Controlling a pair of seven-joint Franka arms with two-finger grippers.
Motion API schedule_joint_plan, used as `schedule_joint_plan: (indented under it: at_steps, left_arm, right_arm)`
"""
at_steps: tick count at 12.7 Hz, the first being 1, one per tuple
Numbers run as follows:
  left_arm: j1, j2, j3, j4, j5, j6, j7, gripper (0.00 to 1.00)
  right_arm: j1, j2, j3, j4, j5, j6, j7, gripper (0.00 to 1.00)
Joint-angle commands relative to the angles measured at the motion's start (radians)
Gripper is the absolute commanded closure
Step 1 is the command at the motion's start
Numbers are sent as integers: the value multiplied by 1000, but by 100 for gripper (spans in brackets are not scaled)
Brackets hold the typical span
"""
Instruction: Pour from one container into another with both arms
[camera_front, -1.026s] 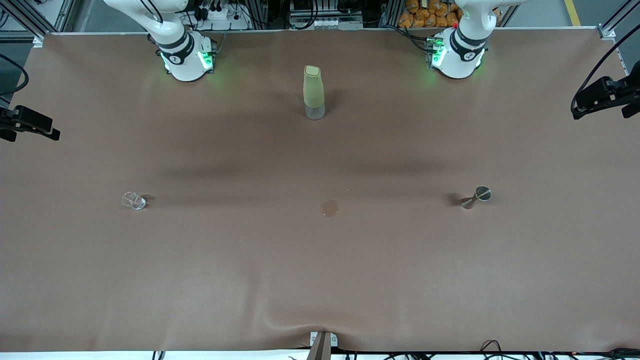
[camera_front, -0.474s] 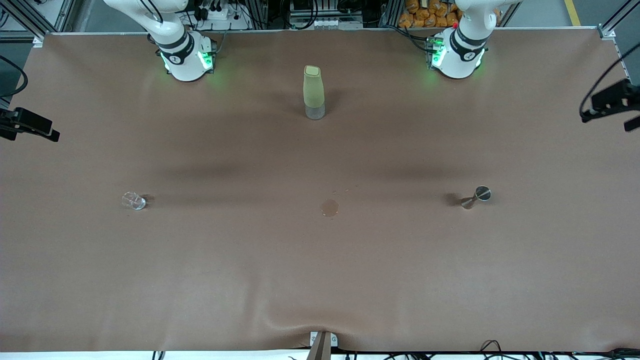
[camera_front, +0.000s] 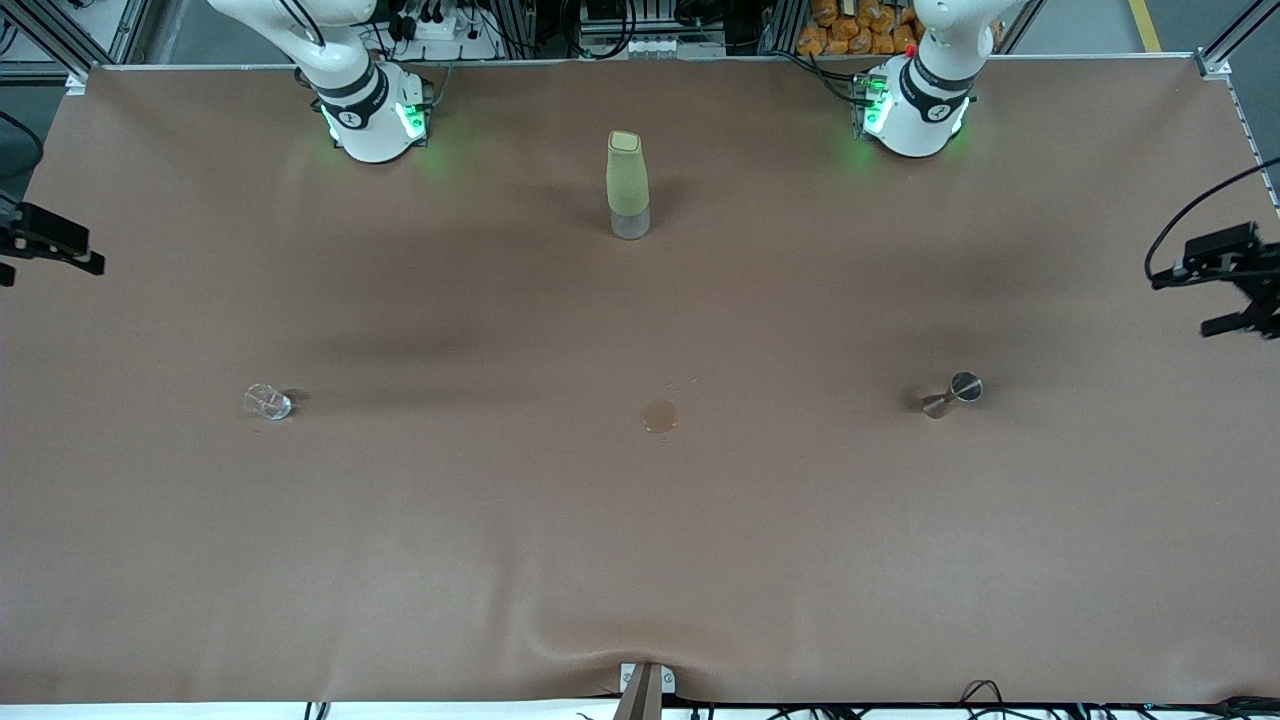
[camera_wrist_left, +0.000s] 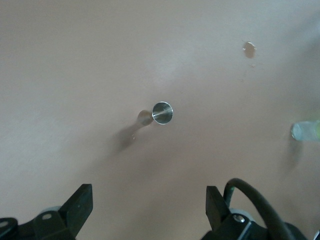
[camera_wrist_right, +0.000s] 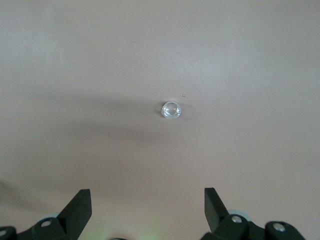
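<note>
Stain (camera_front: 659, 415): round brown mark on the table (camera_front: 640, 560), nearest the front camera; at the scene's centre.
Glass (camera_front: 267, 402): small, clear; at 9 o'clock from the stain, toward the right arm's end.
Jigger (camera_front: 953, 393): metal, upright; at 3 o'clock from the stain, toward the left arm's end.
Bottle (camera_front: 628, 184): tall, pale green, upright; at 12 o'clock from the stain, farthest.
Left gripper (camera_wrist_left: 146, 207): over the jigger; fingers spread wide, empty.
Right gripper (camera_wrist_right: 145, 209): over the glass; fingers spread wide, empty.
</note>
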Motion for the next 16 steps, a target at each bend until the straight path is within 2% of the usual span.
schedule_joint_plan:
  at_steps: [1,5,9,11,13,15,16]
  left_arm:
    - [25,59,-10,8,-32,6,117,0]
    - [94,223,-11,16,-181,-26,425,0]
    - [123,343,-11,19,-293,-60,761,0]
    - [136,427,-13,22,-360,-60,942,0]
    - [142,490,-11,27,-405,-104,1096,17]
    - [154,501,-11,25,-407,-111,1185,34]
    - [154,501,-11,23,-405,-111,1229,44]
  right_arm:
    - [-52,0,7,2,-22,-6,-233,0]
    - [-109,3,7,0,-28,-2,-587,0]
    - [-189,24,7,-24,-32,72,-1110,0]
    - [-224,24,7,-44,-27,108,-1308,0]
    - [-238,24,8,-61,-22,116,-1398,0]
    - [-247,37,7,-89,-7,141,-1436,0]
    - [-249,44,7,-112,29,164,-1470,0]
